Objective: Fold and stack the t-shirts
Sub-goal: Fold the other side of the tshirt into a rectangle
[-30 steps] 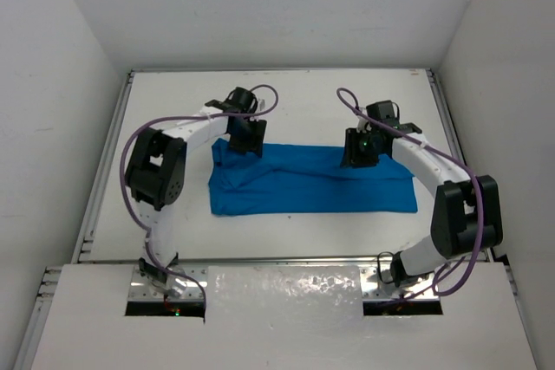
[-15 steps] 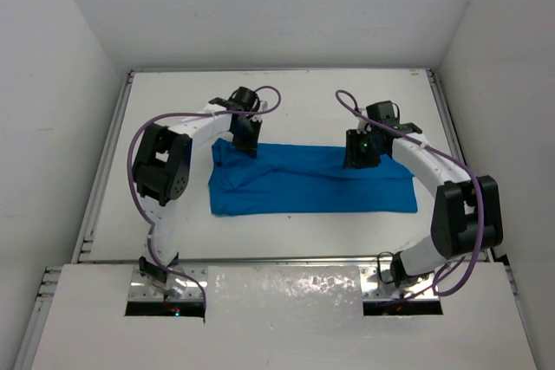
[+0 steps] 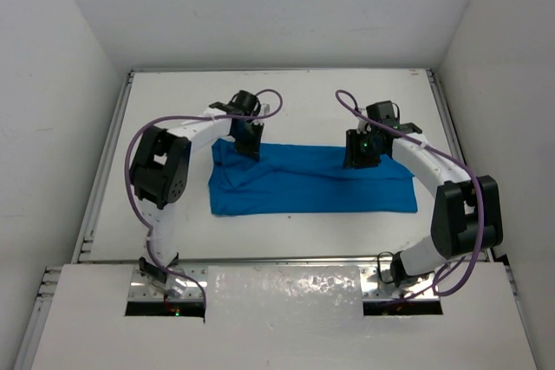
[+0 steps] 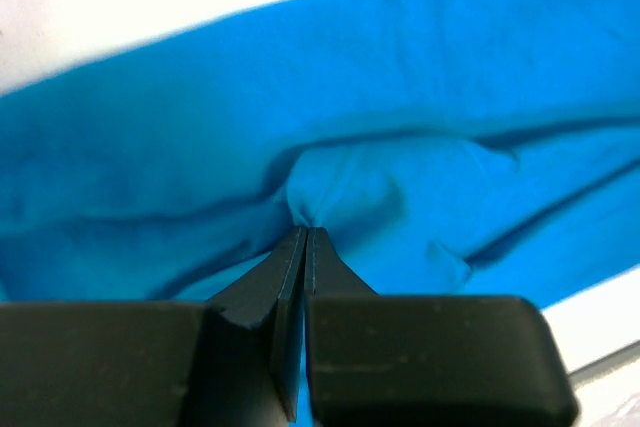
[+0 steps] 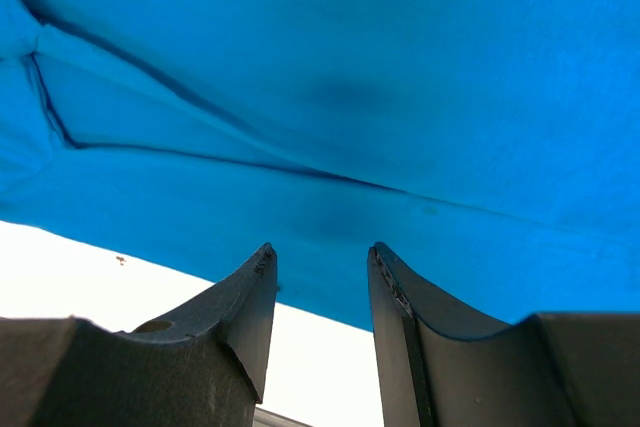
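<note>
At the middle left of the top view, the left gripper (image 3: pixel 246 146) is shut tight on a little pinch of the blue t-shirt (image 3: pixel 312 181). The t-shirt lies in the middle of the white table (image 3: pixel 303 97), and it looks folded into a long strip. At the middle right, the right gripper (image 3: pixel 361 156) is half open and holds nothing. More folding is left. I count one t-shirt and two grippers.

free: table (image 3: pixel 303 236) near-side of t-shirt (image 3: pixel 312 184) | obst: L arm (image 3: pixel 186 132), R arm (image 3: pixel 425 160)
</note>
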Motion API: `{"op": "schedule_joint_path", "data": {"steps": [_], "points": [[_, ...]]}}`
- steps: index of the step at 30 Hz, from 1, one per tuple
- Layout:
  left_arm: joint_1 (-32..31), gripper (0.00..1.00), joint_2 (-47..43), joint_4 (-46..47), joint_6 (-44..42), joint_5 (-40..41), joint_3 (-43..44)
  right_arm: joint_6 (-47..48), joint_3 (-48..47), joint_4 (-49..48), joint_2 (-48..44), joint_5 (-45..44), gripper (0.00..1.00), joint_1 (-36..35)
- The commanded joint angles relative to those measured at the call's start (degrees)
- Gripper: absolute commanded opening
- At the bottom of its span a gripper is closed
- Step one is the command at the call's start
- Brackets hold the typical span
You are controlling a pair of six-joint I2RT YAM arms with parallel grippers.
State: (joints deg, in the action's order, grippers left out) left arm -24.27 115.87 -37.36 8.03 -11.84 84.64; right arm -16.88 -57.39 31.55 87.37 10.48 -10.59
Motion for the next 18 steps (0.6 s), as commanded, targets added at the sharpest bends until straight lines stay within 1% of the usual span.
{"op": "schedule_joint_path", "data": {"steps": [1,4,5,7,9,10,11,12,13,14,15,18], "points": [[-2.35,0.0,-7.58,2.29,0.58,-1.0,-2.02,0.36,-0.97,-0.7,-1.41,-0.9,0.4,0.22],[-4.46,0.0,-13.03,4.39,1.45,-2.57,-7.54,0.71,-1.15,-0.18,-1.5,-1.25,0.4,0.39],[-5.43,0.0,-14.61,5.1,1.81,-3.1,-11.13,0.8,-1.15,-0.17,-1.33,-1.25,0.4,0.39],[-6.75,0.0,-19.36,6.68,2.6,-3.54,-15.01,0.62,-1.24,-0.26,-1.07,-1.08,0.4,0.39],[-9.03,0.0,-23.91,7.74,3.04,-2.15,-20.81,0.36,-1.15,-0.52,-0.89,-0.81,0.4,0.31],[-9.73,0.0,-25.16,8.01,3.82,-1.88,-22.66,0.19,-1.06,-0.7,-0.89,-0.55,0.4,0.39],[-10.61,0.0,-27.09,8.18,4.27,-1.88,-26.51,0.1,-1.06,-0.79,-0.54,-0.46,0.4,0.48],[-10.71,0.0,-27.8,8.88,4.79,-3.01,-28.46,-0.08,-1.06,-0.79,-0.36,-0.37,0.41,0.4],[-10.71,0.02,-28.24,8.89,5.58,-3.1,-31.18,-0.25,-0.97,-0.96,-0.27,0.06,0.4,0.39],[-10.71,0.1,-29.2,8.8,5.76,-2.93,-32.07,-0.6,-0.89,-1.23,-0.27,0.24,0.4,0.39],[-10.71,0.24,-29.91,8.1,5.85,-1.36,-32.6,-0.69,-0.8,-1.49,-0.36,0.33,0.4,0.31],[-10.71,0.3,-33.25,6.0,5.59,2.15,-31.04,-0.87,-0.97,-1.75,-0.19,0.77,0.41,0.48]]}}
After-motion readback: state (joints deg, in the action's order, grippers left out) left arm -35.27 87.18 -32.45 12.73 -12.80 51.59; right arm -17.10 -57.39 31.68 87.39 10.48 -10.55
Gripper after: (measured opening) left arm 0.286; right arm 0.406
